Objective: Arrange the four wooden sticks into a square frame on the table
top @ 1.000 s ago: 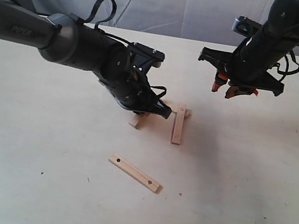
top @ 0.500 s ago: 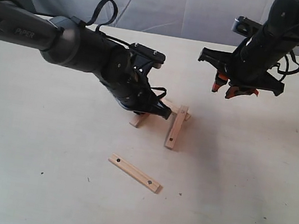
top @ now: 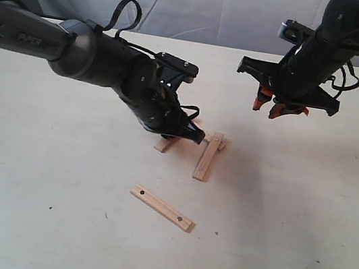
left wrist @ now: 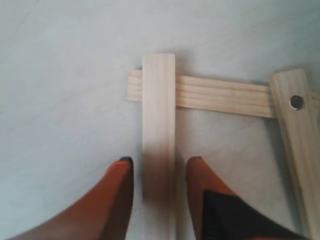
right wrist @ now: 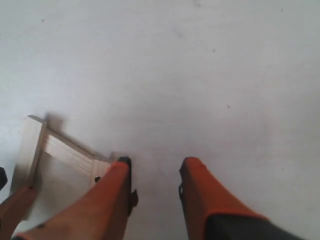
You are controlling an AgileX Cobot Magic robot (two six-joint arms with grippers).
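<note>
Fingers point(left wrist: 117, 190) of left gripper point(left wrist: 159, 164) sit narrowly apart, straddling plain stick point(left wrist: 159, 110) with small gaps on both sides, not clamped. Plain stick lies over one end of cross stick point(left wrist: 225, 96); tilted holed stick point(left wrist: 300, 130) lies over the other end. Fourth stick point(top: 161, 207) lies alone on table point(top: 290, 213), well apart. Right gripper point(right wrist: 155, 162) is raised, fingers apart, empty.

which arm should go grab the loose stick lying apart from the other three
Right, likely: the left gripper is low by the three joined sticks, still astride one of them; the right gripper hangs higher and empty.
</note>
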